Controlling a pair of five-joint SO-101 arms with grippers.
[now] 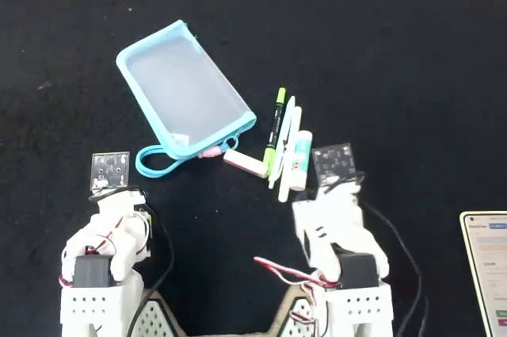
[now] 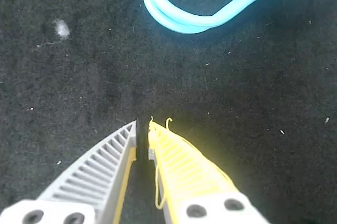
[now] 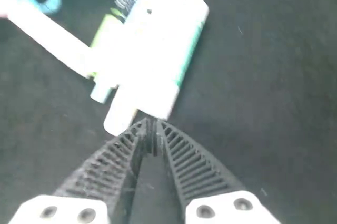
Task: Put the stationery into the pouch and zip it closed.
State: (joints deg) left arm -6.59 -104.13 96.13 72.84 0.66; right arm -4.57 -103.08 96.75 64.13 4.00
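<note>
While nothing is held, left end effector (image 2: pixel 143 125) closed, right end effector (image 3: pixel 152 127) closed

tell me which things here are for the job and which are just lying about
For the job:
pouch
green highlighter
white pens
glue stick
white block, likely an eraser

Lying about:
screen at the table's right edge
lint speck on the cloth
</note>
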